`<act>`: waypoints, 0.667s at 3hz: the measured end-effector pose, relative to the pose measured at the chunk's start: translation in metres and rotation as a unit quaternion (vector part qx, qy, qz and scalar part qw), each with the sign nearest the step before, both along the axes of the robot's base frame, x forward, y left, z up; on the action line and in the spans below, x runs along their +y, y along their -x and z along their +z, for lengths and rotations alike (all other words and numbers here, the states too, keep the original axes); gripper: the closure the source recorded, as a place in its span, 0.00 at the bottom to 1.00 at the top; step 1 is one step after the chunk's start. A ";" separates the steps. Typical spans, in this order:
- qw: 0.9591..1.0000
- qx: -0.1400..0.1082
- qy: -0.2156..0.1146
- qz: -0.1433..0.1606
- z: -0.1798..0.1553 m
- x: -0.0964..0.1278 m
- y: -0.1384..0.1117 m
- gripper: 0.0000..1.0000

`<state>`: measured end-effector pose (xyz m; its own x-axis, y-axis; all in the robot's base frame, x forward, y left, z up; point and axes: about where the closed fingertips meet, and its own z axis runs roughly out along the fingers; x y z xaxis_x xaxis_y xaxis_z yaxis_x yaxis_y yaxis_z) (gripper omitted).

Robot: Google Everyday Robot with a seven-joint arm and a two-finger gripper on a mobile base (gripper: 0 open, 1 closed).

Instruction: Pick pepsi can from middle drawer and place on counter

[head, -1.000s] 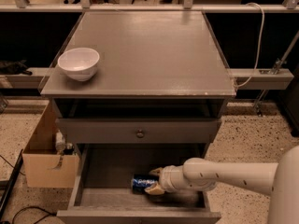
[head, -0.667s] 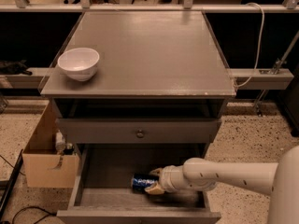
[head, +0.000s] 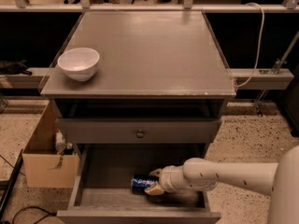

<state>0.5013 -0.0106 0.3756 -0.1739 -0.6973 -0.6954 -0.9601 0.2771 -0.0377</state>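
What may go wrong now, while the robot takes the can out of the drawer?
1. The pepsi can lies on its side in the middle drawer, with the gripper at its right end; it may roll or slip.
2. The drawer front with the knob sits above, so a straight lift may strike it.
3. The white bowl stands on the counter; place the can away from it.

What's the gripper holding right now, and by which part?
The pepsi can, lying in the middle drawer: the gripper has its fingers closed across the can's end facing the arm. Not lifted yet.
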 end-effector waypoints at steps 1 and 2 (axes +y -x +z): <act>1.000 -0.004 0.002 0.005 0.016 -0.002 0.006 1.00; 1.000 -0.021 -0.001 0.013 0.052 -0.008 0.016 1.00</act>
<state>0.4851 -0.0190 0.4273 -0.1266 -0.6994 -0.7034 -0.9648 0.2516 -0.0765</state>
